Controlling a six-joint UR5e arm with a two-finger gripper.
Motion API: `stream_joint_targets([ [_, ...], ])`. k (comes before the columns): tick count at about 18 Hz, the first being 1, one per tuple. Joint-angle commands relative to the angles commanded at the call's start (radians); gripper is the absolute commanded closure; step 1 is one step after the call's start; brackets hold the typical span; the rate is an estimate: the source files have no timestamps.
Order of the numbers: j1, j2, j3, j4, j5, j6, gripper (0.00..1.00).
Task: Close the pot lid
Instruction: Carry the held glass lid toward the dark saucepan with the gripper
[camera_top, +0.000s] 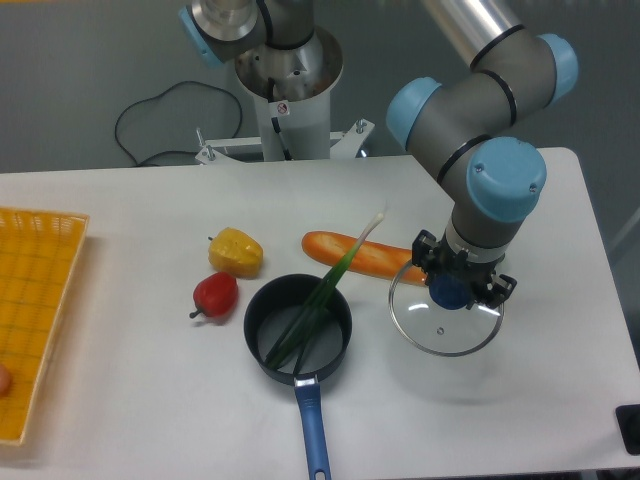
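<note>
The dark pot (298, 328) sits at the table's front centre, its blue handle (312, 428) pointing toward the front edge. A green onion (322, 300) lies in it and sticks out over the far rim. The clear glass lid (446, 318) with a metal rim is to the right of the pot. My gripper (457, 291) is directly over the lid's centre, shut on its blue knob (448, 292). A faint shadow shows on the table below the lid, so it is held well above the table.
A bread roll (362, 256) lies just behind the lid and pot. A yellow pepper (236, 251) and a red pepper (215, 294) sit left of the pot. A yellow basket (35, 330) is at the far left edge. The table's right edge is close.
</note>
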Motion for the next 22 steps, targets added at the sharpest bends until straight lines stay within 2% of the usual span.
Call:
stream_joint_targets([
  [7, -0.049, 0.034, -0.002, -0.026, 0.0, -0.049, 0.68],
  [16, -0.16, 0.035, -0.018, -0.029, 0.069, -0.141, 0.68],
  [22, -0.196, 0.063, -0.026, -0.066, 0.087, -0.17, 0.68],
])
